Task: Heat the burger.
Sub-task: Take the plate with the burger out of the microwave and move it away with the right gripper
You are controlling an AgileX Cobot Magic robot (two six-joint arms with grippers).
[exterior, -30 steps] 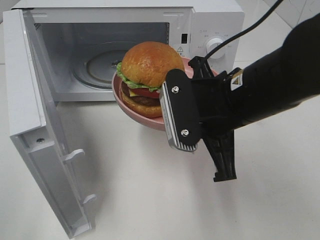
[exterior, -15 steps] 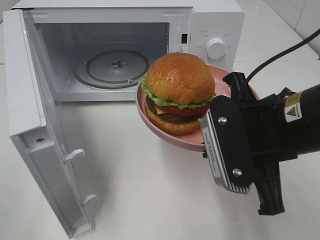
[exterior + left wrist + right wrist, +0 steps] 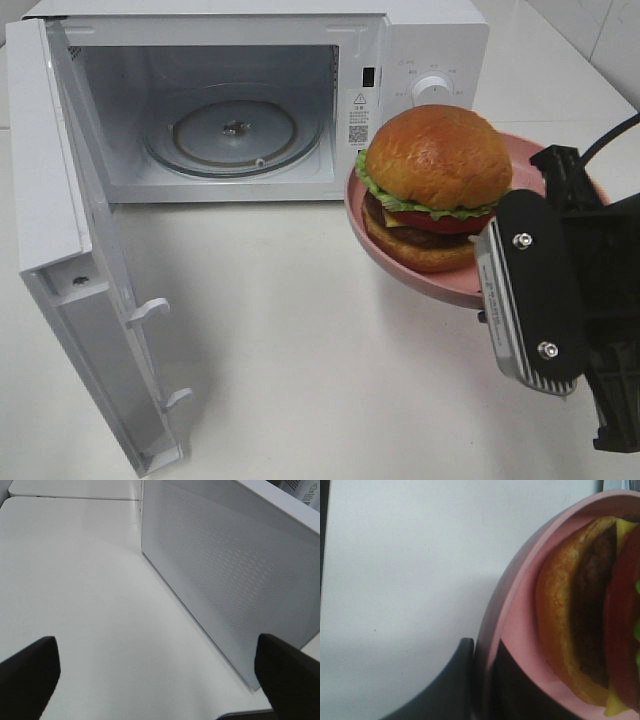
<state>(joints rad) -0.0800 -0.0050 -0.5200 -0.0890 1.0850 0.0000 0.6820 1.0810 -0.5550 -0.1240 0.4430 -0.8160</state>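
The burger (image 3: 438, 180), with a golden-brown bun, green lettuce and dark filling, sits on a pink plate (image 3: 400, 268). My right gripper (image 3: 525, 250) is shut on the plate's rim and holds it above the table, in front of the microwave's control panel (image 3: 430, 60). In the right wrist view the burger (image 3: 575, 610) lies on the plate (image 3: 515, 630), with the gripper (image 3: 482, 685) clamped on the rim. My left gripper (image 3: 155, 680) is open and empty beside the microwave's perforated door.
The white microwave stands at the back with its door (image 3: 70, 260) swung wide open to the left. The glass turntable (image 3: 235, 130) inside carries nothing. A white table (image 3: 300, 350) spreads in front.
My right gripper has carried the plate and burger to the right, away from the microwave's opening, to in front of the control panel. The door has not moved.
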